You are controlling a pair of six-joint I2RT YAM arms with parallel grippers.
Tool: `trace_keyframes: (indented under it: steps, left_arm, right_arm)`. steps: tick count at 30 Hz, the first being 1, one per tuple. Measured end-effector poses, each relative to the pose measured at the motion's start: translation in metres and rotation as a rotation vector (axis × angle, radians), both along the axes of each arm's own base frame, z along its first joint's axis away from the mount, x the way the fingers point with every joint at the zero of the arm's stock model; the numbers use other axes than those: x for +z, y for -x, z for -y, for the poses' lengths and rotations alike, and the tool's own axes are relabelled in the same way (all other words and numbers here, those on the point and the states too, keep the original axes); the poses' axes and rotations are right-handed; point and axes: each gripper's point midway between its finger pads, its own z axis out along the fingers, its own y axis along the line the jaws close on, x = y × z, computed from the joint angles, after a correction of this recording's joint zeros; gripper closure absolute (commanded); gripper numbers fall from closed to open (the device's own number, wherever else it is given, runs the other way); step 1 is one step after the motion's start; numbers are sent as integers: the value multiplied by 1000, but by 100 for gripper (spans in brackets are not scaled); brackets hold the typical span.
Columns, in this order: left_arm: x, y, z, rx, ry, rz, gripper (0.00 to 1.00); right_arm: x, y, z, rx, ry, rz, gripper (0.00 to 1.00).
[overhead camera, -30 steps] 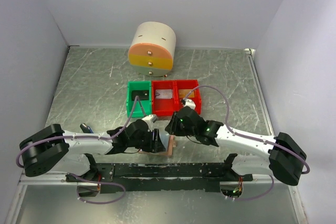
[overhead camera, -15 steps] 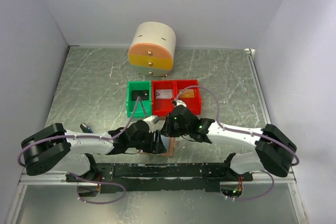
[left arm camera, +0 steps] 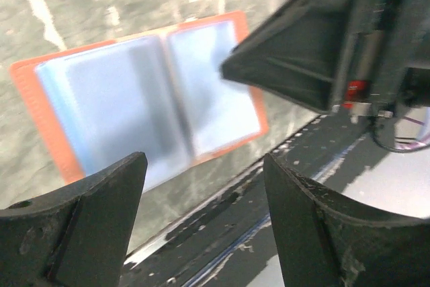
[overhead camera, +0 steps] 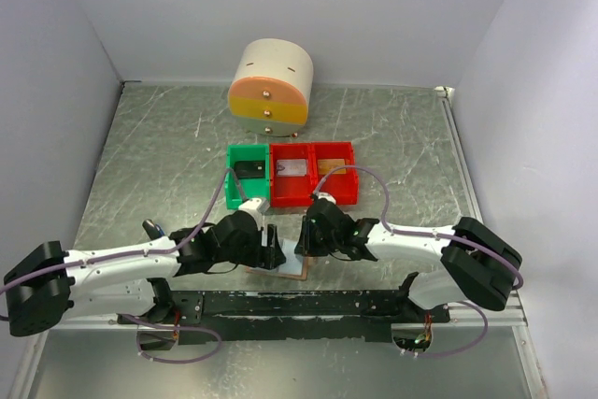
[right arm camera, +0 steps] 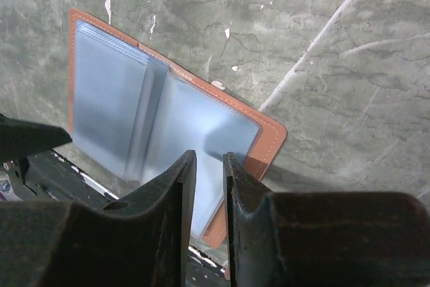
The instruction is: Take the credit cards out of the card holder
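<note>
Left gripper point(overhead camera: 272, 249): jaws spread wide, nothing between them.
Right gripper point(overhead camera: 306, 244): jaws drawn close, a narrow slit left between the fingertips; whether they pinch a pocket edge or a card cannot be told.
Card holder point(overhead camera: 286, 269): lies open and flat on the table point(overhead camera: 140, 165), between the two sets of jaws, next to the near table edge.
Card holder, left wrist view point(left arm camera: 154, 105): ahead of the open left jaws point(left arm camera: 201, 166); two pale blue-grey panels inside a tan-orange border, fold line between them.
Card holder, right wrist view point(right arm camera: 127, 119): directly beyond the right jaws point(right arm camera: 208, 159), whose tips stand over the panel nearer that gripper; stitched border visible along the outer edge.
Credit cards: not separable from the pale pockets in either wrist view.
Legibility: pocket faces are blurred; any print on them cannot be read.
Green bin point(overhead camera: 230, 180): beyond the left jaws, holds a dark item.
Middle red bin point(overhead camera: 291, 196): beyond both jaws, holds a pale flat item.
Right red bin point(overhead camera: 354, 175): beyond the right jaws, holds a tan item.
Round drawer unit point(overhead camera: 271, 88): farther beyond the bins, cream top, yellow and orange fronts.
Blue-and-black gadget point(overhead camera: 152, 228): on the table, well left of the left jaws.
</note>
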Motion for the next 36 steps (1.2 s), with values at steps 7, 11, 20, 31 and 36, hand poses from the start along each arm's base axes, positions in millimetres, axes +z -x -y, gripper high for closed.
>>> trace_keyframes:
  steps: [7, 11, 20, 31, 36]
  left_arm:
    - [-23, -2, -26, 75, -136, -22, 20]
    - [-34, -2, -32, 89, -187, -39, 22]
    - [-38, -2, -33, 93, -206, -48, 25]
    - [-18, -10, -32, 135, -179, -21, 23]
    - [-11, -11, -27, 132, -142, -9, 24]
  right_arm:
    - [0, 0, 0, 0, 0, 0, 76]
    - [0, 0, 1, -3, 1, 3, 76]
    - [0, -1, 1, -4, 2, 5, 76]
    - [0, -1, 1, -5, 4, 5, 76]
    - [-1, -1, 1, -4, 4, 4, 76]
